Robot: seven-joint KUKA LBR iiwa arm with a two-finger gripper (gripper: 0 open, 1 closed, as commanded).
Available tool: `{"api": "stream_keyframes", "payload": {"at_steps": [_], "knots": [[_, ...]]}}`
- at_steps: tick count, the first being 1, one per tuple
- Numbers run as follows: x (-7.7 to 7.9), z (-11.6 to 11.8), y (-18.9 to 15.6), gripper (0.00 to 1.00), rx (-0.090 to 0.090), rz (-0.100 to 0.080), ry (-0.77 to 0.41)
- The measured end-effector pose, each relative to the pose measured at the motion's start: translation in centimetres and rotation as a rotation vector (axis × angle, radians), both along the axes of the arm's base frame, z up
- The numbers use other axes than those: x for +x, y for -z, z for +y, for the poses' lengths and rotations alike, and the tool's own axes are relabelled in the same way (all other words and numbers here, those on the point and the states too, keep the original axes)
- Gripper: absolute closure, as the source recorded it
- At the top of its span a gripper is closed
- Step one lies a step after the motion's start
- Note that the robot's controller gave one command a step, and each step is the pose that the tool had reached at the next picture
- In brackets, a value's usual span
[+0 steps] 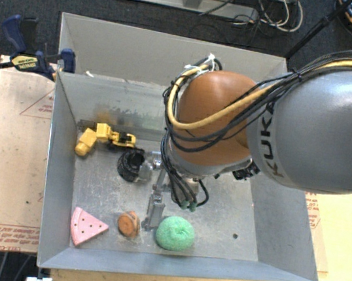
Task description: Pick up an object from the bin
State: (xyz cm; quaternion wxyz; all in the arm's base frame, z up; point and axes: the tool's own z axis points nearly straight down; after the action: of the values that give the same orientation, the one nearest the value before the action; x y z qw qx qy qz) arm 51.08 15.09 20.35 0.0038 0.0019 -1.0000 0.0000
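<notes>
Obs., camera view, single frame.

- Hand was low in the bin, lower centre of frame, hanging under the arm's orange wrist cover. Open or closed: cannot tell, since the cover and cables hid the upper part and nothing could be seen gripped in it.
- Nearest things were 2, both at the lower edge of the bin floor. A small brown roundish lump lay just left of the hand's lower end, close beside it; contact not resolvable. A green fuzzy ball lay just right of it. The hand's tip thus stood in the gap betw. the two.
- Key relation: brown lump to frame-left and green ball to frame-right of the tip, all three roughly level across the frame. Neither was centred under the hand. Neither showed a clear long axis, so approach angle should matter little (judgement).
- Judgement: any grasp would need a small sideways shift left or right first. The ball is the bigger, softer target; the lump is small and could get nudged away.
- Other things lay well apart from the hand: pink dotted wedge lower left, black round part centre-left, yellow toy digger upper left.
- Pick not yet done.
</notes>
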Motion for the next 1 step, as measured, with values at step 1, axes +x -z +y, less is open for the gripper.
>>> {"api": "stream_keyframes", "payload": {"at_steps": [1], "knots": [[0.19,-0.08,-0.40,0.00,0.001,-0.008,0.003]]}}
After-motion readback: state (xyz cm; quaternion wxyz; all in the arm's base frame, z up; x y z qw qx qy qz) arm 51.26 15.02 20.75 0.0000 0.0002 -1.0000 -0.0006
